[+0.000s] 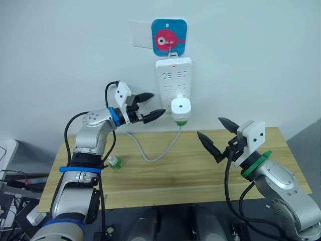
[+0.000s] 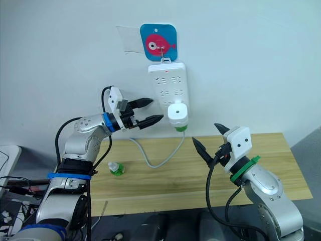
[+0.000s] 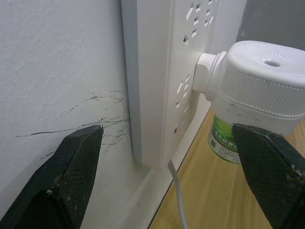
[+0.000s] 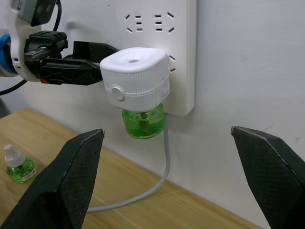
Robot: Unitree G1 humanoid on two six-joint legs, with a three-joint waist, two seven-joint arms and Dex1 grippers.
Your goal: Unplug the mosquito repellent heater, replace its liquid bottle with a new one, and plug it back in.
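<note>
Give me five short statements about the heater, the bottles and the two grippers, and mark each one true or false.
1. The mosquito repellent heater is plugged into the power strip. True.
2. The left gripper is shut on the heater. False: it is open, beside the heater.
3. A spare bottle stands on the table. True.
4. The right gripper holds the spare bottle. False: it is open and holds nothing.
5. The heater carries no bottle. False: a green bottle hangs under it.
</note>
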